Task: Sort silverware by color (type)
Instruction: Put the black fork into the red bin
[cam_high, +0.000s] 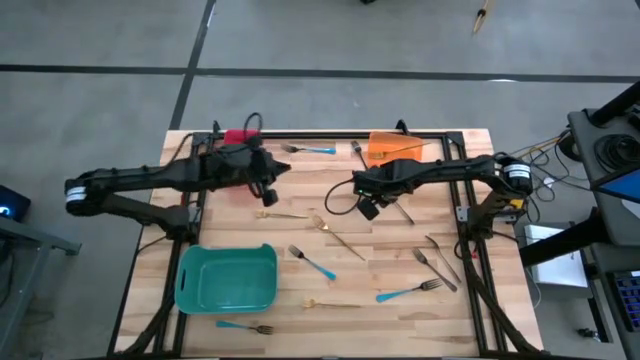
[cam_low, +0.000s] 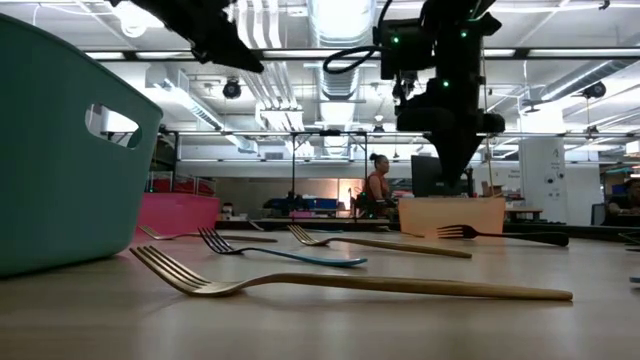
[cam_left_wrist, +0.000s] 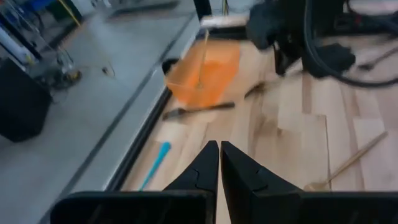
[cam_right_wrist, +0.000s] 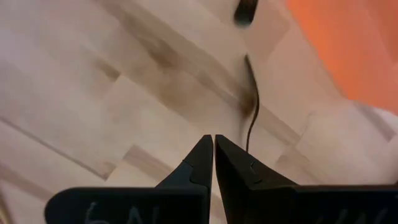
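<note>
Both arms hang over the back half of the tabletop. The left gripper and right gripper are each pinched closed, holding nothing. The forks lie scattered across the wood; one gold fork stands in the orange bin.

The pale butcher-block wooden table top shows glued planks with visible grain and a smooth, matt finish. The long gold metal fork has a brushed, softly gleaming surface. The teal plastic bin looks smooth with a slight sheen, and the translucent orange plastic bin looks glossy. The dark grey metal fork looks dull.
</note>
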